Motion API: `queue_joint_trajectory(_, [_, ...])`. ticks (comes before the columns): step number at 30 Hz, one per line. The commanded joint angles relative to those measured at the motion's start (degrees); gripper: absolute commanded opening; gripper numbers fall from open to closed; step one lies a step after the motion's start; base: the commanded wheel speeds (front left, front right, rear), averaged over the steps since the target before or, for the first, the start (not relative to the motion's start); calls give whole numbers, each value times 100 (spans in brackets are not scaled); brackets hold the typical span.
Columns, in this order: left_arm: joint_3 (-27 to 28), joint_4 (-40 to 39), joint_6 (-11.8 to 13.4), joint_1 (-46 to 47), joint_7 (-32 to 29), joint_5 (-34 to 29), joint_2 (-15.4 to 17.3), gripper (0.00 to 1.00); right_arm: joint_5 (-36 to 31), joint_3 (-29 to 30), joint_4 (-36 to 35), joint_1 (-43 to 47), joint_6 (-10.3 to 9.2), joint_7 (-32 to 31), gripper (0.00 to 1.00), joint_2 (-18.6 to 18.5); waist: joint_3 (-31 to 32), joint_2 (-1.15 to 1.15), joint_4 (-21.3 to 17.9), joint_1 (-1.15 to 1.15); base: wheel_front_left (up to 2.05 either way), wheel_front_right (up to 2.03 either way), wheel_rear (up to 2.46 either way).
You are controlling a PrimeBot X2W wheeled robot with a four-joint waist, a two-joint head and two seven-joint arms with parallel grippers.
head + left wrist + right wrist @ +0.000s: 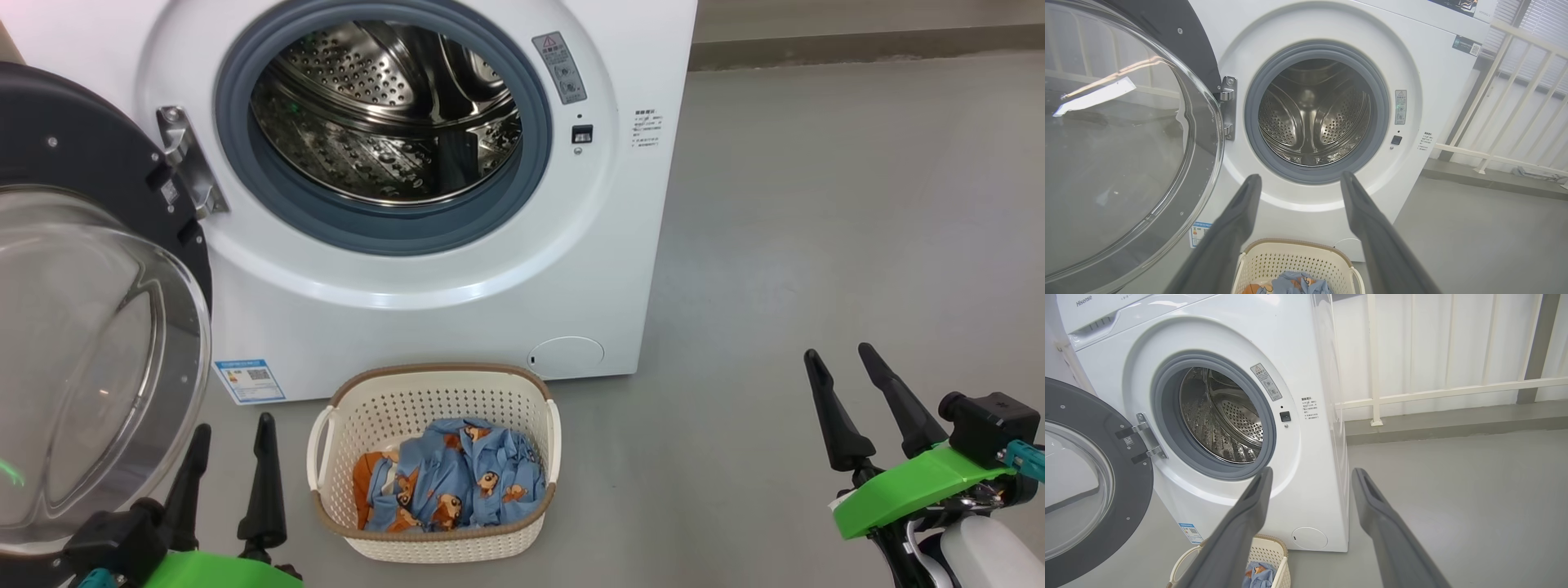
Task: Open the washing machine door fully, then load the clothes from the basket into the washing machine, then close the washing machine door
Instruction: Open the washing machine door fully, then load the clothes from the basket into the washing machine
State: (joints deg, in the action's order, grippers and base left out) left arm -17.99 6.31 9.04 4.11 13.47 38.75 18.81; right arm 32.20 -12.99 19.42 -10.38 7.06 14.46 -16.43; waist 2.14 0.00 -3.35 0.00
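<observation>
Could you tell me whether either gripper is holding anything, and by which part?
Nothing is held: the left gripper and right gripper are both open and empty; the clothes lie in the basket.

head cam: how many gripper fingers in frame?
4. Two on the left gripper at lower left, beside the basket; two on the right gripper at lower right. None hidden.

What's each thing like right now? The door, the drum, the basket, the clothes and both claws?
Door: wide open, swung left.
Drum: empty.
Basket: on the floor, part full.
Clothes: crumpled inside it.
Left gripper: open, empty.
Right gripper: open, empty.
</observation>
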Motion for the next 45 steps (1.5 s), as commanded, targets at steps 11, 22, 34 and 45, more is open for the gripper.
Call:
queue_joint_trajectory(11, [155, -85, -36, 132, 76, -120, 161, 100, -42, -12, -142, -246, 43, 54, 100, -52, -18, 0, 14, 0, 0, 0, 0])
queue_joint_trajectory(22, [153, -86, -1, 132, 100, -168, 136, 100, -50, -6, -123, -233, 43, 54, 100, -37, -7, 0, 25, 0, 0, 0, 0])
queue_joint_trajectory(34, [121, -103, -25, 161, 118, -221, 129, 100, -46, -11, -135, -207, 43, 54, 100, -38, -61, 0, 40, 0, 0, 0, 0])
queue_joint_trajectory(45, [79, -99, -47, 159, 117, -199, 133, 100, -43, -41, -127, -190, 43, 54, 100, -38, -51, 0, 54, 0, 89, -56, -32])
